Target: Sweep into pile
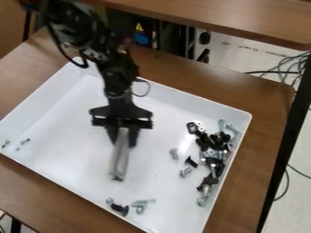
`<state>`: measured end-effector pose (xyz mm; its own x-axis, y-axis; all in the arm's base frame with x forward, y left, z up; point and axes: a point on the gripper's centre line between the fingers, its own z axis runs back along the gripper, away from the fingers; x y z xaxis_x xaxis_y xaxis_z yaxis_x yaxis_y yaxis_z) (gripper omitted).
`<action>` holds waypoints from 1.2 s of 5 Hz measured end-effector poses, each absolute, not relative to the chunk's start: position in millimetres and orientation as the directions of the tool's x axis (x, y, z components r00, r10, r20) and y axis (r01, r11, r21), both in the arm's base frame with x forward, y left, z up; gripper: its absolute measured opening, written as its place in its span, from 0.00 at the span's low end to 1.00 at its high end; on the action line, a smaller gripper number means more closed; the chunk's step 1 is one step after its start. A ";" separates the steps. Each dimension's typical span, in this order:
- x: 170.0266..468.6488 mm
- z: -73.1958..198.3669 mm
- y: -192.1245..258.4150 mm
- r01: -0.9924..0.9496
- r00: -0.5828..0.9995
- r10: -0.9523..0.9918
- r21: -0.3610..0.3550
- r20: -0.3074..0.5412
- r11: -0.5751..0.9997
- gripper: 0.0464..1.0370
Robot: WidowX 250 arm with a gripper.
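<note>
And the end effector (pixel 122 140) has the pale tool (pixel 119 159) gripped, mid-tray!
Bolts and nuts (pixel 213 152) crowd the white tray's (pixel 72 118) right side in view, smaller clusters (pixel 124 208) at bottom and left.

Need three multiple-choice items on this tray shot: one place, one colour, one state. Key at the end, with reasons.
1. Where in the view is the biggest heap of hardware?
A) tray's left corner
B) tray's right side
C) tray's centre

2. What colour is the tray?
A) black
B) blue
C) white

3. What is the state of the hand?
A) holding a pale, long tool
B) empty
C) holding a black bolt

Key:
1 B: dark and silver pieces crowd by the right wall.
2 C: floor and walls are white.
3 A: the tool extends down from between its fingers.
</note>
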<state>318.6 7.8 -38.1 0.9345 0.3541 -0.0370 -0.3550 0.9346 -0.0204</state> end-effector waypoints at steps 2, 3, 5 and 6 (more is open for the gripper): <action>313.4 -37.5 67.6 -0.440 0.898 0.439 -0.050 -0.028 0.897 0.31; 316.8 -37.5 78.2 -0.461 0.886 0.463 -0.097 -0.001 0.882 0.31; 312.1 -42.1 87.2 -0.451 0.891 0.454 -0.103 0.000 0.886 0.68; 306.9 -41.9 81.6 -0.424 0.905 0.423 -0.093 -0.036 0.901 0.96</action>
<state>306.9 81.6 -41.9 0.9054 0.4230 -0.0361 -0.4245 0.9006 -0.0931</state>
